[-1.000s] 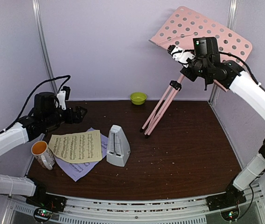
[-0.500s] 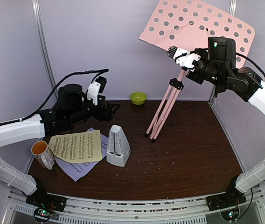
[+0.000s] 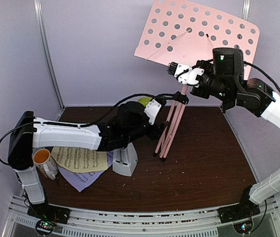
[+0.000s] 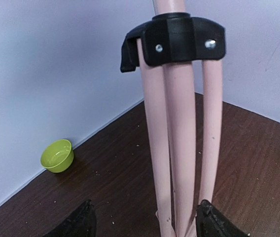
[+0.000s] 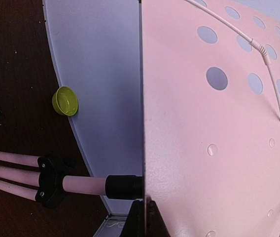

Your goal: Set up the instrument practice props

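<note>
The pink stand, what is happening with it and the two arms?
The right end effector grips the desk edge of the stand, which stands on the table. The left end effector is open around the close-set legs. The sheets and metronome are at the table's left.

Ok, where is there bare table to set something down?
Bare: the table right of the stand legs, to its right edge, and the near strip before the metronome. Crowded: left side, with mug, sheets, left arm.
</note>
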`<state>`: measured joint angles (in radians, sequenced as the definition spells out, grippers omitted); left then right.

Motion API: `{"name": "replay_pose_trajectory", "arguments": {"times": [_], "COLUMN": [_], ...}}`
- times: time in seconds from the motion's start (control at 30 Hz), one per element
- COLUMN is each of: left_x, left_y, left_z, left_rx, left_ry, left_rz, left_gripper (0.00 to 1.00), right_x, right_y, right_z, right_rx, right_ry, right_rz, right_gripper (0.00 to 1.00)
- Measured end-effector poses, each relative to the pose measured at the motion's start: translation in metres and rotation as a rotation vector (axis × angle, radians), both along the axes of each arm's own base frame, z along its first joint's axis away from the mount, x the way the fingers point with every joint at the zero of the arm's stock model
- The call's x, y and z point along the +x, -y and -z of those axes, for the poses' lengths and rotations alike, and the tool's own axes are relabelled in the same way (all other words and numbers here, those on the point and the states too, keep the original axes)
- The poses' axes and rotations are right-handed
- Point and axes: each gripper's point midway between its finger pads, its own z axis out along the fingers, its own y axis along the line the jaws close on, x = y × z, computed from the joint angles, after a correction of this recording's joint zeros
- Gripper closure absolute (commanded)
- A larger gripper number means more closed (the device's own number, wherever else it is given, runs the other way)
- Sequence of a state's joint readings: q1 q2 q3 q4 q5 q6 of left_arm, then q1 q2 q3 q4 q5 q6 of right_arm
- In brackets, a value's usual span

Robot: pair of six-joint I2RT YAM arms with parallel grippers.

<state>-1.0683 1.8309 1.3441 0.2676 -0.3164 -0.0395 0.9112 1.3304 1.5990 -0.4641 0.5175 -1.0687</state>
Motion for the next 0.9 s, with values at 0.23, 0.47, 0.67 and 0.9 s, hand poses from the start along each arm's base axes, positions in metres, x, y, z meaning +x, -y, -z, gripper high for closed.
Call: {"name": "replay_pose_trajectory", "arguments": {"times": [0.23,0.47,0.67,0.9], "left_x": [0.025,0.039,0.048,0.050], "left_y": [0.018,0.028,0.040,0.045], "left_z": [0.017,0.018,0.016,0.017], "left_rx": [0.023,0.049,0.049,0.038], "left_ry": [0.005,0.003,-0.011,-0.031], "left_rz": [-0.079,-0.133,-0.163,-0.184], "left_gripper": [0.39,0.50,0.58,0.46], "right_x": [-0.005,-0.010,-0.013,-0.016], "right_y": [0.000,-0.005,-0.007,-0.008], "right_z": [0.000,-0.001,-0.004,-0.005], "right_rx": [0.002,-0.005,-0.021,-0.044], "right_ry": [0.005,0.015,0.033,0.044], "right_rz": [-0.002,-0.007,-0.006,-0.007], "right_gripper": [1.00,1.00,1.00,1.00]}}
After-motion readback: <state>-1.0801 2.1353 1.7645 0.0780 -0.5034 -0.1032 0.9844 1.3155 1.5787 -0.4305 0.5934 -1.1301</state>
